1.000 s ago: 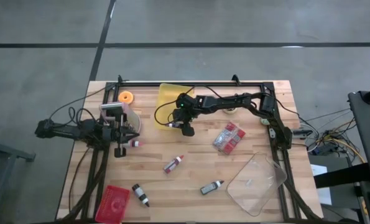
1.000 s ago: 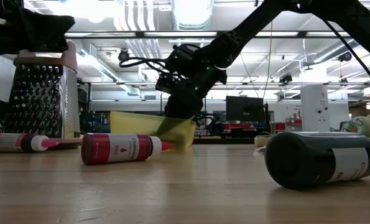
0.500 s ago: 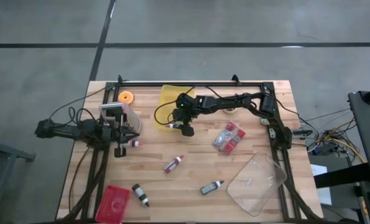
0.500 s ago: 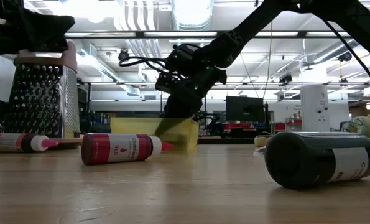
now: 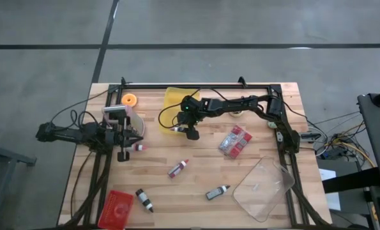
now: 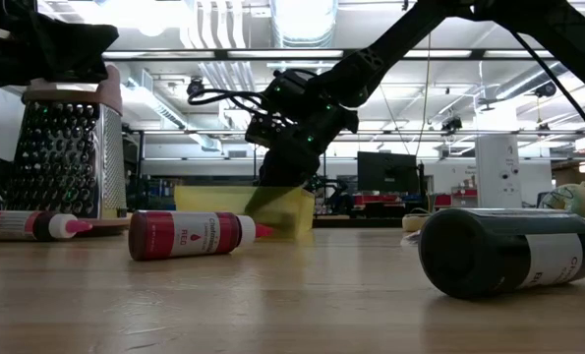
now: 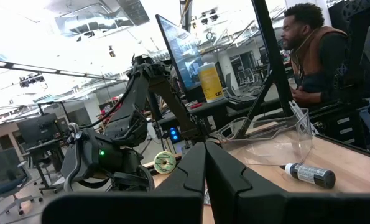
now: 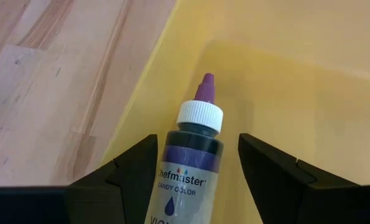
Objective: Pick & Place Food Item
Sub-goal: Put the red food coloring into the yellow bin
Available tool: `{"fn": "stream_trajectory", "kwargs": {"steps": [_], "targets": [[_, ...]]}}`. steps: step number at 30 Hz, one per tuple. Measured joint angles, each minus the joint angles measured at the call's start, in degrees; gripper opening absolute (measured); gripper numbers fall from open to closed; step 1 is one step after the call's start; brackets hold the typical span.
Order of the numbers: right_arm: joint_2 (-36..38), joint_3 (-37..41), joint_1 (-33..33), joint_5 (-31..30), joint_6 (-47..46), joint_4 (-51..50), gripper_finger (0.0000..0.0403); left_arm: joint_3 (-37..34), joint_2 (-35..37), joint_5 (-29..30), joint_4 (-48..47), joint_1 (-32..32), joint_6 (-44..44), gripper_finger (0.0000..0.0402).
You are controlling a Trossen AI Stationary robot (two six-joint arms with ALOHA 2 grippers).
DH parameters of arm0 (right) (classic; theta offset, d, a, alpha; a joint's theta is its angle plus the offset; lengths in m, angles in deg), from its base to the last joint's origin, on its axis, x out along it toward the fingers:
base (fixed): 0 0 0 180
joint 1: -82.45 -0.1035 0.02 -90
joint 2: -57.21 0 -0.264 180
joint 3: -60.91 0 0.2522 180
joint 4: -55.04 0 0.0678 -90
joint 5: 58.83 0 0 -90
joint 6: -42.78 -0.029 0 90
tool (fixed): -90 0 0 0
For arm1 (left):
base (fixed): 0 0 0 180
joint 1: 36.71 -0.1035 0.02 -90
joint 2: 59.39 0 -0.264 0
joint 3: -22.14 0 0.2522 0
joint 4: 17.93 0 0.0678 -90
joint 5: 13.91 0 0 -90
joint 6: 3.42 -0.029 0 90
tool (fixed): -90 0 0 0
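A purple food-colour bottle with a white cap lies between the fingers of my right gripper. Its purple tip points into the yellow container. That gripper is open and slants down over the near rim of the yellow container, at the table's far middle. In the low view its fingers reach down into the container, whose base rests on the table. My left gripper is shut and waits at the table's left side, raised and touching nothing. My right gripper's fingers stand on either side of the bottle's body. A clear gap shows beside one finger. The bottle's side sits close against the other finger; whether they touch I cannot tell. What the bottle rests on is hidden below it.
A metal grater stands by the left arm. Loose bottles lie on the wood: pink, red and two dark ones. A clear tub, a red basket and a red packet are also there. A person sits beyond the table.
In the low view the yellow container stood tipped, one side raised under my right gripper, and has since settled level on the table. My right gripper has stayed over it.
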Motion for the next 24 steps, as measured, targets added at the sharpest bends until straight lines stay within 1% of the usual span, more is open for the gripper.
{"fn": "stream_trajectory", "kwargs": {"steps": [12, 24], "targets": [[0.16, 0.02, -0.02, -0.03, 0.03, 0.95, 0.0221, -0.01, -0.02, 0.01, 0.00, 0.01, 0.00, 0.0013], [3.44, 0.11, -0.02, -3.43, 3.07, 1.11, 0.0221, -0.01, -0.02, 0.00, 0.01, 0.00, -0.01, 0.0013]]}}
